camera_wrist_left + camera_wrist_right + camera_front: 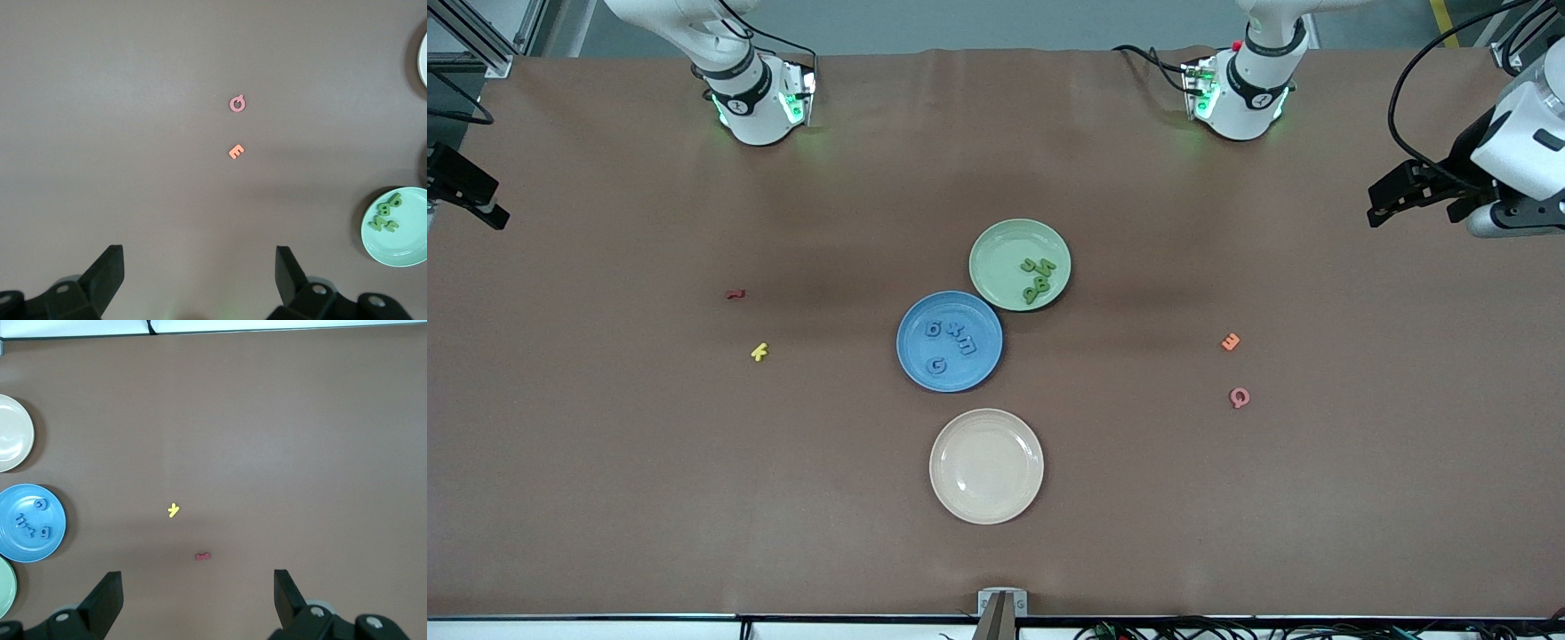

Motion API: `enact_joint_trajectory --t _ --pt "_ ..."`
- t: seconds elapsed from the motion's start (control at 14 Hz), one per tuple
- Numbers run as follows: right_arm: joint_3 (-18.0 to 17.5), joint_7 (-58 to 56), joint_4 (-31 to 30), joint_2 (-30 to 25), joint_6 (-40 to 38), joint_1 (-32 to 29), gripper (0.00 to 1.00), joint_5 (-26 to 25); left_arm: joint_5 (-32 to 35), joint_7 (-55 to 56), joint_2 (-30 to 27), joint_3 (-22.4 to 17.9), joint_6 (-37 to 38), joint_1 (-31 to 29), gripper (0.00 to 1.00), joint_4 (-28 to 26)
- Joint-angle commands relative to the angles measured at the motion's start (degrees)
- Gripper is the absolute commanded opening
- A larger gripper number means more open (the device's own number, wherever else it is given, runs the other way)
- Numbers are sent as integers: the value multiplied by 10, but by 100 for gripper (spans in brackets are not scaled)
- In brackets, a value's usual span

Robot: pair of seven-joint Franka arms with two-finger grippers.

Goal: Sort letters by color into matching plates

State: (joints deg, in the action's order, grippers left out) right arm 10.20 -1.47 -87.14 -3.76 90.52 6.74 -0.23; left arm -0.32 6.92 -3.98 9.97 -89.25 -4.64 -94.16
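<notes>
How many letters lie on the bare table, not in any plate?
4. The dark red letter and yellow letter lie toward the right arm's end; the orange letter and pink letter toward the left arm's end.

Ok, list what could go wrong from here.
1. The blue plate and green plate touch at the rims, so a late drop could land a letter in the wrong one.
2. The dark red letter, yellow letter, orange letter and pink letter have no matching plate; they might get forced into the cream plate.
</notes>
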Motion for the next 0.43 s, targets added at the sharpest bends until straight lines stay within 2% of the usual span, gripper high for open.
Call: enact_joint_trajectory --t 0.0,0.36 --pt "-9 -1 18 11 -6 -12 100 1 7 -12 5 0 8 -2 100 14" --pt "-9 -1 18 11 -6 -12 100 1 9 -12 7 2 12 3 100 14"
